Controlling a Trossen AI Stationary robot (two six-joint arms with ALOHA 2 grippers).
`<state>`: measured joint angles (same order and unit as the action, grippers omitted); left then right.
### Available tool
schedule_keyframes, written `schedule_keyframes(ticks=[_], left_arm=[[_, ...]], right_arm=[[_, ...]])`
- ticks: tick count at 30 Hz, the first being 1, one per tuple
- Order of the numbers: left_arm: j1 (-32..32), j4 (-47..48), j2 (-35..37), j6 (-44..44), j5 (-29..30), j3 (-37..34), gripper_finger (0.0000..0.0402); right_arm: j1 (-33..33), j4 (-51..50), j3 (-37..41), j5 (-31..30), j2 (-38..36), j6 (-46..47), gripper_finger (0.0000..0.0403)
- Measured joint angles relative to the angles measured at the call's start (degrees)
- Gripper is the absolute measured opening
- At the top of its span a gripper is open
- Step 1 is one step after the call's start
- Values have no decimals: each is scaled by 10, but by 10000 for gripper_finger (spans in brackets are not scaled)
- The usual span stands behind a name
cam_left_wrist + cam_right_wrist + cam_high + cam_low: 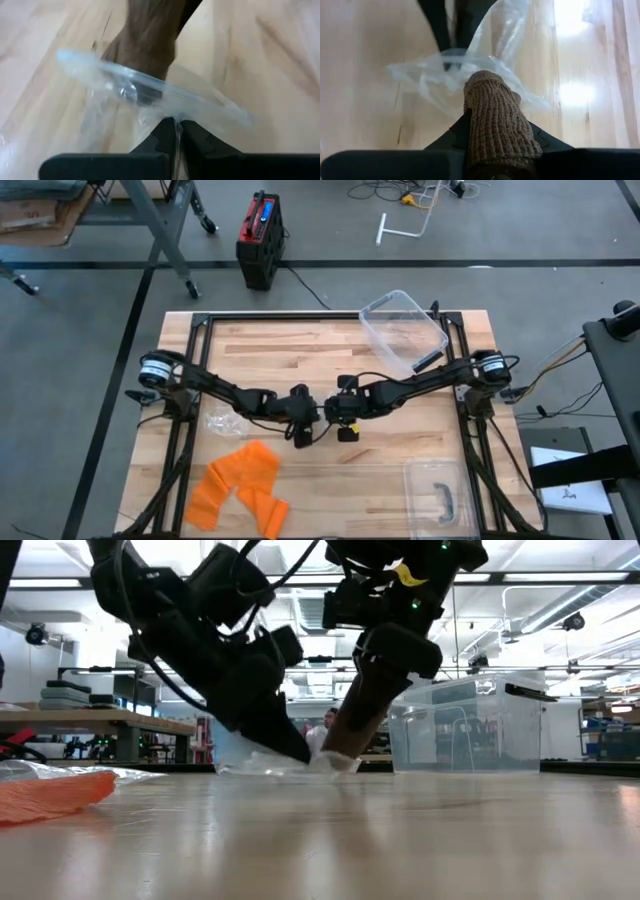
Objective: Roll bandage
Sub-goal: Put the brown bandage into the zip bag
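A brown knitted bandage roll [495, 120] sticks out from my right gripper [497, 131], which is shut on it above the table's middle [335, 420]. The roll's far end sits in a clear plastic wrapper [445, 75]. My left gripper [177, 127] comes from the table's left [302, 432] and is shut on that wrapper [150, 87]. In the low view the roll [362, 710] slants down to the wrapper [270, 760] at the tabletop. My left gripper pinches a thin edge of the clear wrapper [176, 134] between its two fingertips, slanting down from the table's left. The wrapper spreads out beyond the fingers, around the roll's end, low over the table. My right gripper pinches the bandage roll by its two sides [475, 145] between its fingers [547, 140], which lie along the roll. It slants down from the table's right. The roll's free end [485, 82] points down into the wrapper.
A loose orange bandage [240, 485] lies at the near left, with another clear wrapper [222, 420] beside it. A clear plastic bin [405, 330] stands at the far right, its lid [438, 492] at the near right. A black frame [300, 317] edges the table.
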<state>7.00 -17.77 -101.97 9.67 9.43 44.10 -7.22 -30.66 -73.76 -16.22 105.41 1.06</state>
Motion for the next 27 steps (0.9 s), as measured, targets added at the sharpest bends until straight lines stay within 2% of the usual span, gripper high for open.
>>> schedule_keyframes(ticks=[7, 10, 13, 22, 27], left_arm=[[1, 12, 23, 11, -2, 0, 2], [1, 36, 24, 26, -13, 1, 22], [1, 61, 24, 46, -21, 1, 62], [1, 59, 25, 66, -14, 3, 227], [1, 59, 25, 99, -14, 12, 286]], right_arm=[[-3, 26, 0, 15, -2, -6, 74], [-7, 31, 0, 17, -7, -7, 76], [-10, 35, 0, 19, -10, -8, 79], [-10, 38, 0, 23, -7, -5, 77], [-10, 46, 0, 16, 8, 7, 75]])
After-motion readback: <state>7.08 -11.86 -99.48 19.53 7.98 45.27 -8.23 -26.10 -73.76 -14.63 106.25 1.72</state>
